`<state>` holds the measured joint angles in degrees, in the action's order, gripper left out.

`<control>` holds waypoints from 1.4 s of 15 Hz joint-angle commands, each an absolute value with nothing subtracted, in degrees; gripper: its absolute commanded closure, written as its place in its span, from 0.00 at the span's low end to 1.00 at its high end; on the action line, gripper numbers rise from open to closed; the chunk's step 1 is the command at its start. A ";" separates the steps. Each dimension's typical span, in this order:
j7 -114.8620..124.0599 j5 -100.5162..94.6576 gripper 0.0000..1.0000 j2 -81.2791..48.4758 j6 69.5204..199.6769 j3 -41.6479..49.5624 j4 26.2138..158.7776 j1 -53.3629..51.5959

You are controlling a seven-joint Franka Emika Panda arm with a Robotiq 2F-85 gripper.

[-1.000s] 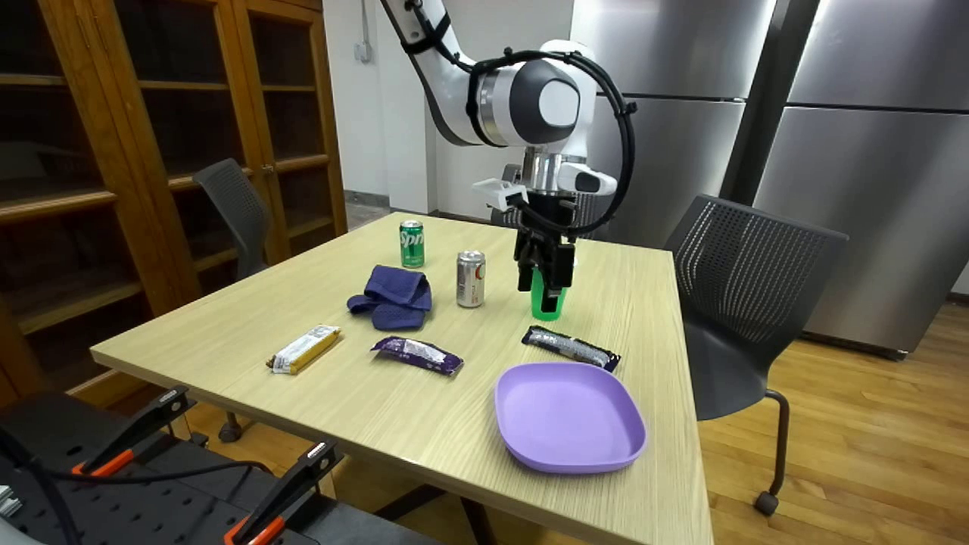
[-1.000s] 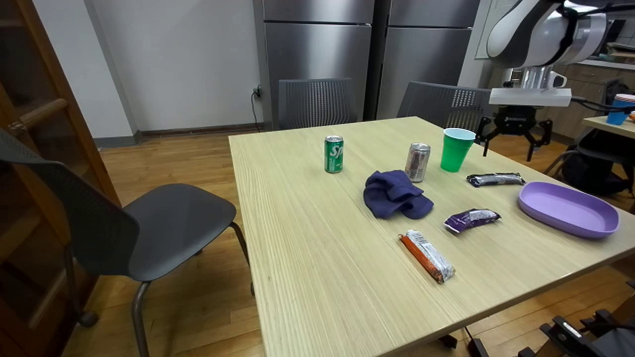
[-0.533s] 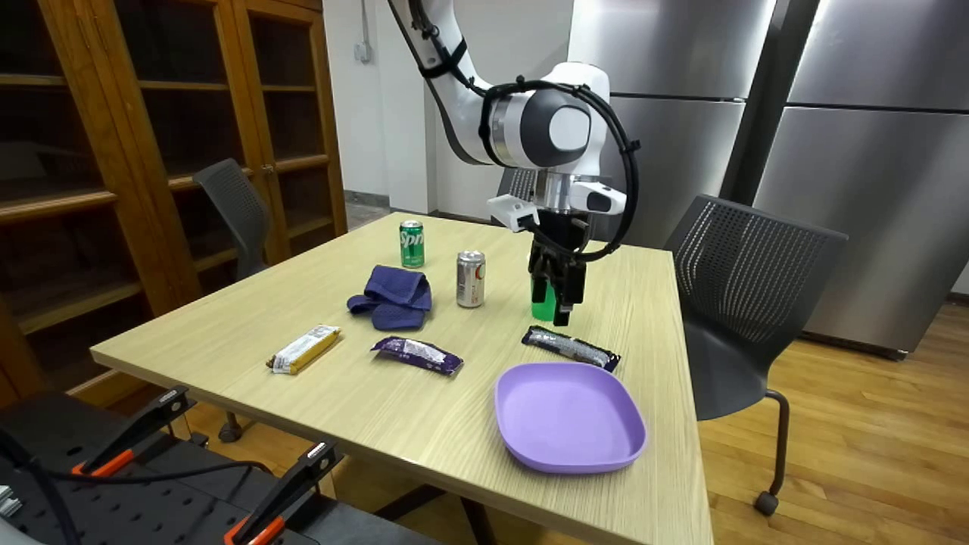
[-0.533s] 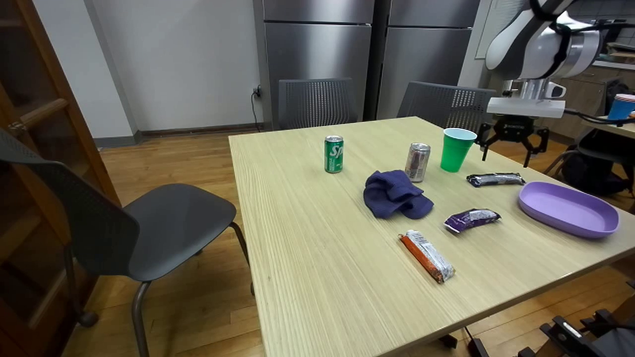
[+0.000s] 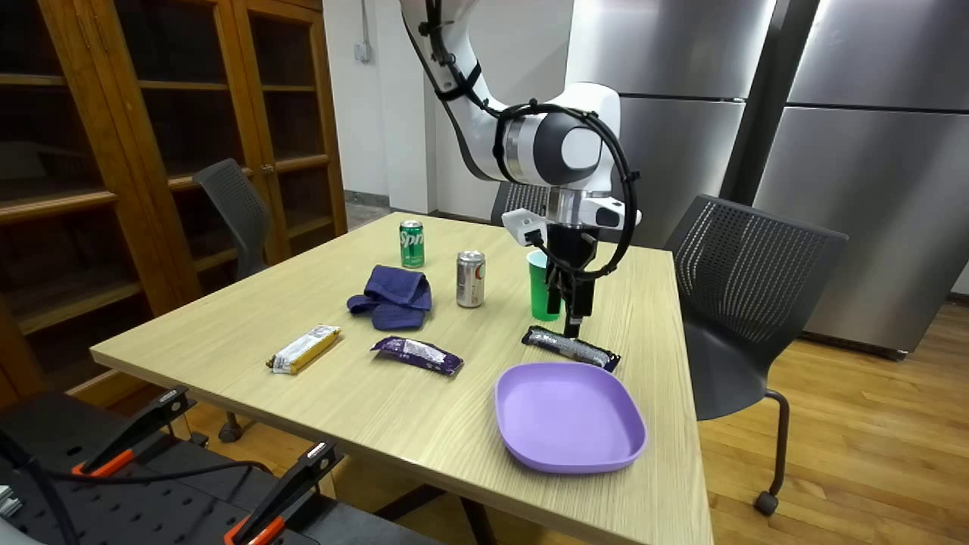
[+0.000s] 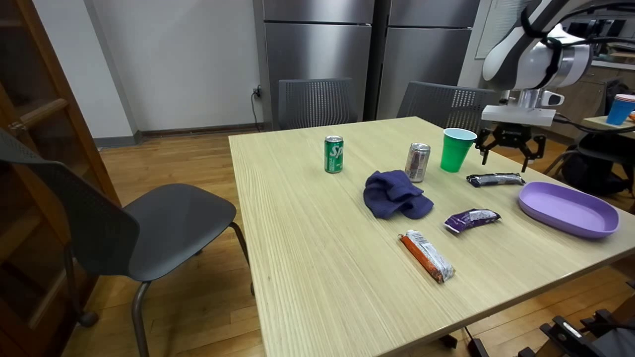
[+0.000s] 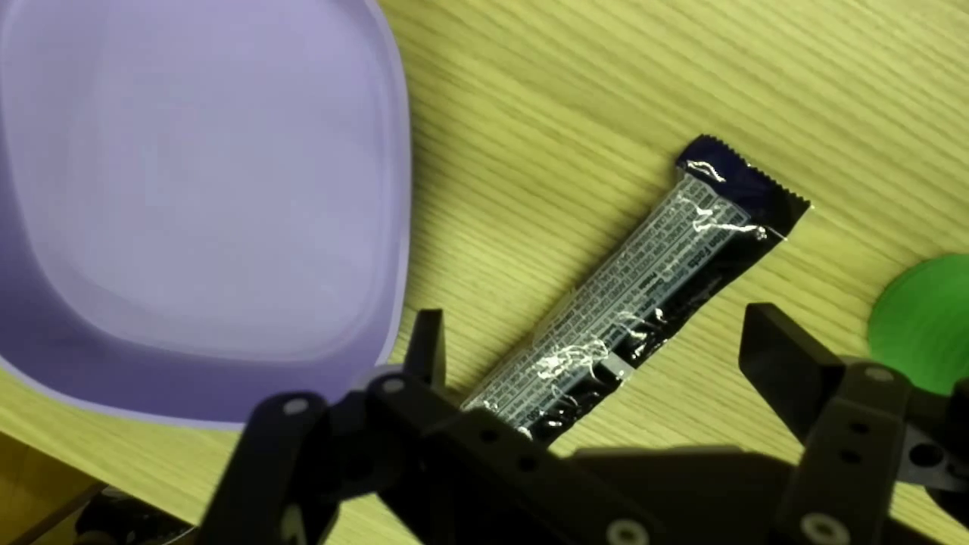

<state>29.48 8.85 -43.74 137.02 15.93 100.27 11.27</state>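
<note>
My gripper (image 7: 594, 316) is open and empty, its two fingers set wide apart. It points down just above a black and silver wrapped bar (image 7: 628, 303) lying on the table. In the wrist view the bar runs diagonally between the fingers, and its lower end is hidden behind the gripper. The gripper (image 5: 563, 321) also shows above the bar (image 5: 583, 351) in an exterior view. A purple plate (image 7: 204, 189) lies beside the left finger in the wrist view. A green cup (image 7: 923, 325) stands beyond the right finger; it also shows in an exterior view (image 6: 454, 154).
A silver can (image 5: 470, 280), a green Sprite can (image 5: 412, 244), a dark blue cloth (image 5: 394, 299), a purple wrapped bar (image 5: 418, 355) and a yellow and white bar (image 5: 304, 350) are on the wooden table (image 5: 469, 439). Chairs (image 5: 749, 303) stand around it.
My gripper has come down, moving from beside the green cup to just above the black and silver bar. It stays open. The things on the table have not moved.
</note>
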 commanded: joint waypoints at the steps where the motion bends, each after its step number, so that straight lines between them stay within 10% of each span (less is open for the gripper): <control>1: 33.08 10.14 0.00 -46.67 136.40 16.71 96.33 11.08; 21: 47.26 10.07 0.00 -53.66 134.63 17.10 88.54 11.55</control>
<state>45.17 9.10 -51.98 136.82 17.10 91.71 11.27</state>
